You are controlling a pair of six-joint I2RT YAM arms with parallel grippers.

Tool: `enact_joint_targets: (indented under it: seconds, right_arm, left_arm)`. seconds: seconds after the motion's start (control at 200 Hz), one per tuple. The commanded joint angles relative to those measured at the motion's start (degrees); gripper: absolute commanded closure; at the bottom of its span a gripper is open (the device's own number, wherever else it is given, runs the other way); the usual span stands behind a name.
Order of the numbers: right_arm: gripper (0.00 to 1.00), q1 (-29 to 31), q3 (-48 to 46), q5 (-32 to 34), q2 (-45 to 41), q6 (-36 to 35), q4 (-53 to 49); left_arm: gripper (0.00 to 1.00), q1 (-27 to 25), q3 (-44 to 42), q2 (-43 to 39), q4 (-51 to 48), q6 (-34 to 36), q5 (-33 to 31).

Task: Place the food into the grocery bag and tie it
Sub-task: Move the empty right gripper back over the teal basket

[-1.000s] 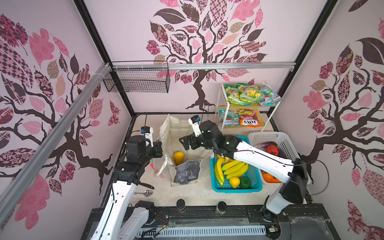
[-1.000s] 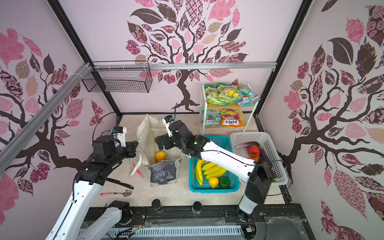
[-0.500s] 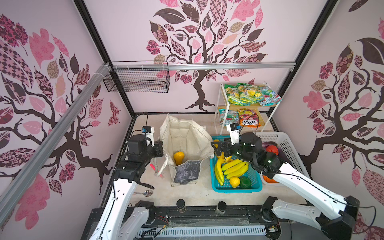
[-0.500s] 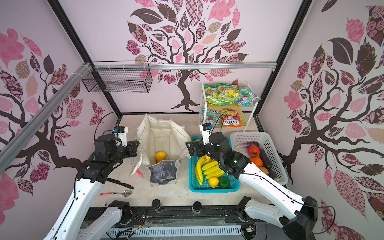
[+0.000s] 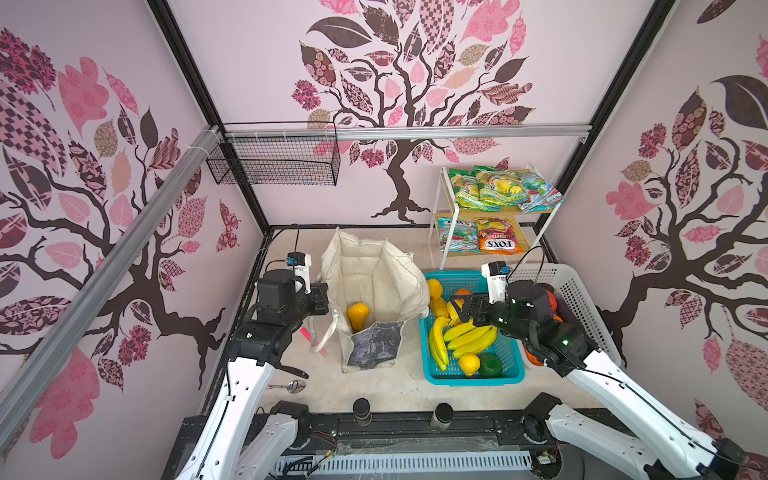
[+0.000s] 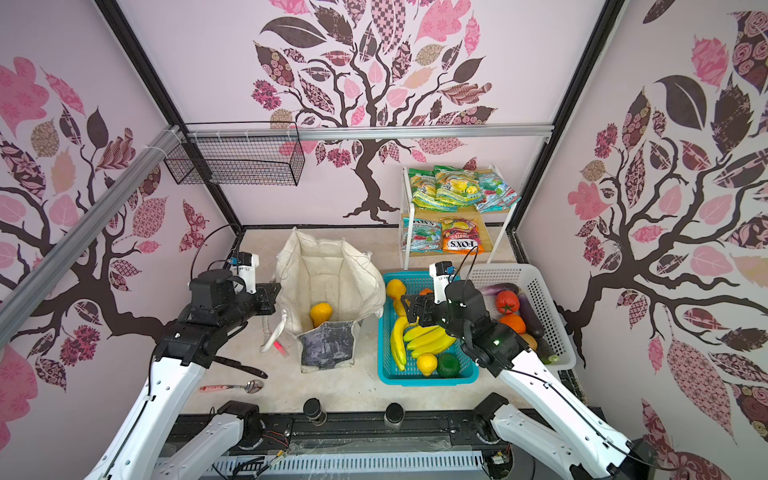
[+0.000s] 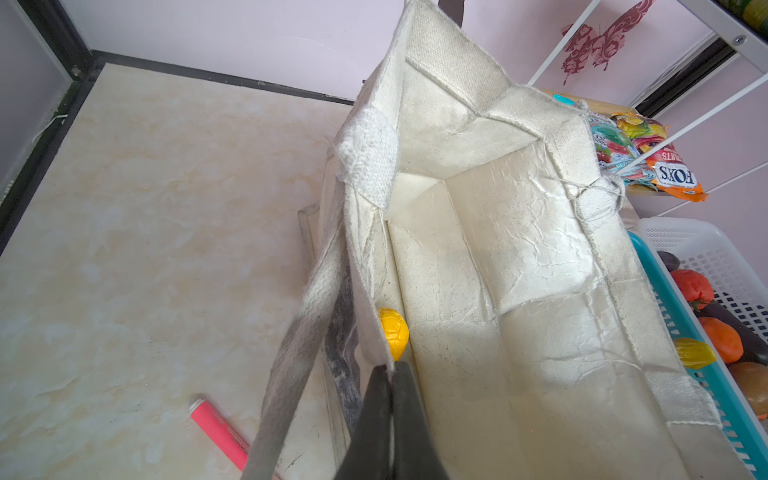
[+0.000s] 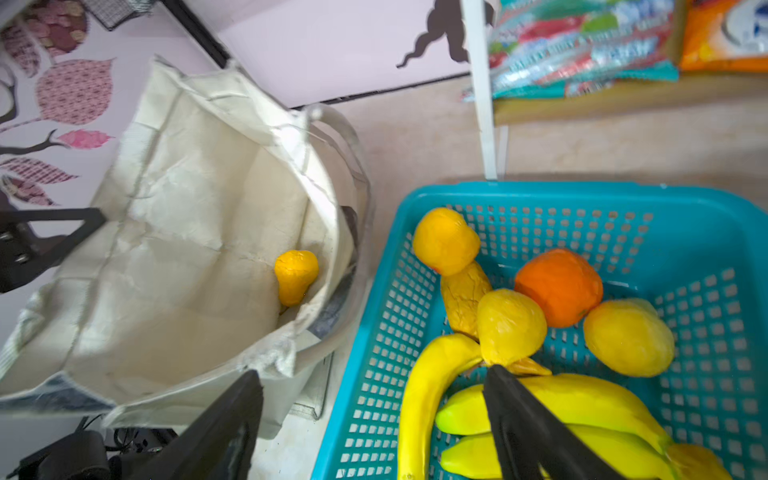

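- Left gripper (image 7: pixel 390 370) pinched shut on the left rim of the grocery bag (image 5: pixel 374 278), propping its mouth open at table centre.
- Right gripper (image 8: pixel 372 378) spread wide, empty, above bananas (image 5: pixel 469 336) in the teal basket (image 5: pixel 469 379), right of the bag.
- One yellow fruit (image 5: pixel 358 313) already inside.
- Risk: rim slipping free, mouth collapsing; curved bananas skidding from a shallow pinch.

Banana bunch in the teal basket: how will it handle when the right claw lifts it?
Probably rigid: the banana bunch keeps smooth moulded curves and appears joined at one end. Its glossy skin may slip in the right claw. It is long and curved, so it will likely swing or tilt if gripped off-centre.
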Motion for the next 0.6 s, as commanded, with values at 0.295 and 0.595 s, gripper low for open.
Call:
enact_joint_targets:
  seconds: [0.295, 0.595]
  right_arm:
    - [0.25, -6.5, -5.2, -1.2, 11.8, 5.2, 10.4]
    - [0.27, -6.5, -4.4, 5.0, 20.8, 3.9, 14.3]
  left_arm:
    - [1.0, -0.4, -0.9, 0.6, 0.0, 0.6, 0.1]
    - [1.0, -0.6, -0.9, 0.7, 0.0, 0.7, 0.1]
